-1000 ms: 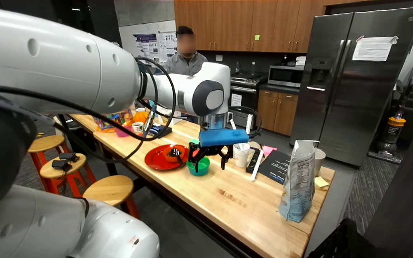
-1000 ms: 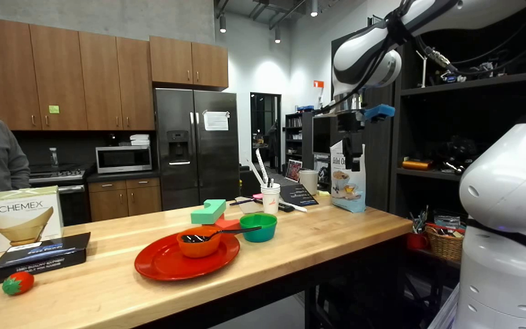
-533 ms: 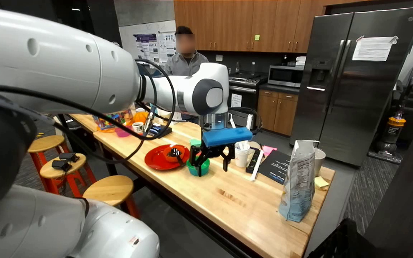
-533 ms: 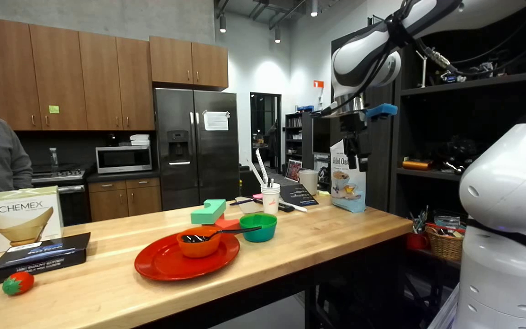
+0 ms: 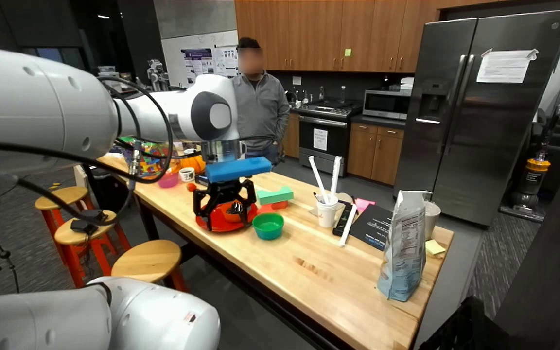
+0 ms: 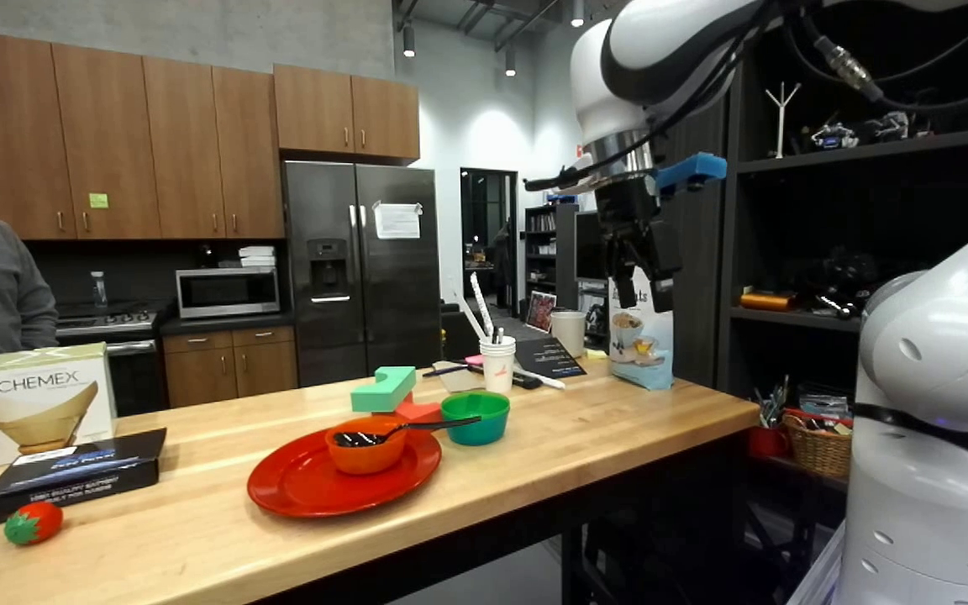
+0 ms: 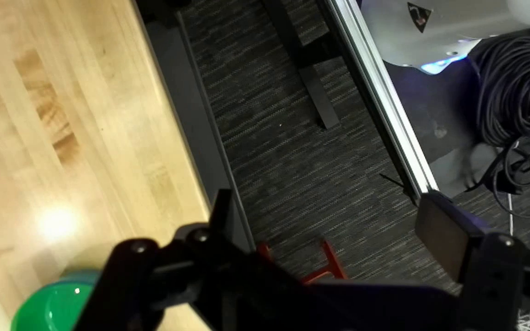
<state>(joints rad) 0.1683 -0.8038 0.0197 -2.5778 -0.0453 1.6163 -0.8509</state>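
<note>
My gripper point(image 5: 227, 223) is open and holds nothing. In an exterior view it hangs in front of the red plate point(image 6: 278, 483); in an exterior view it is high beside the oat bag point(image 6: 642, 349), tilted, touching nothing. In the wrist view the gripper point(image 7: 334, 225) has its fingers wide apart over the floor, beyond the table point(image 7: 122, 138) edge. The green bowl point(image 5: 268, 226) shows at the wrist view's lower left point(image 7: 51, 305). An orange bowl point(image 6: 366, 458) sits on the red plate; a black spoon point(image 6: 434, 424) lies in it, its handle reaching over the green bowl point(image 6: 477, 427).
A green block point(image 6: 383, 391) rests on a red one point(image 6: 418, 410). A white cup point(image 5: 326, 216) holds straws. A white box point(image 6: 43, 403), black box point(image 6: 81, 470) and toy strawberry point(image 6: 33, 523) are on the table. Stools point(image 5: 148, 260) stand beside it. A person point(image 5: 260, 107) stands behind.
The arm has swung left in an exterior view, from over the green bowl to in front of the red plate. The gripper has tilted and stays open. The table objects have not moved.
</note>
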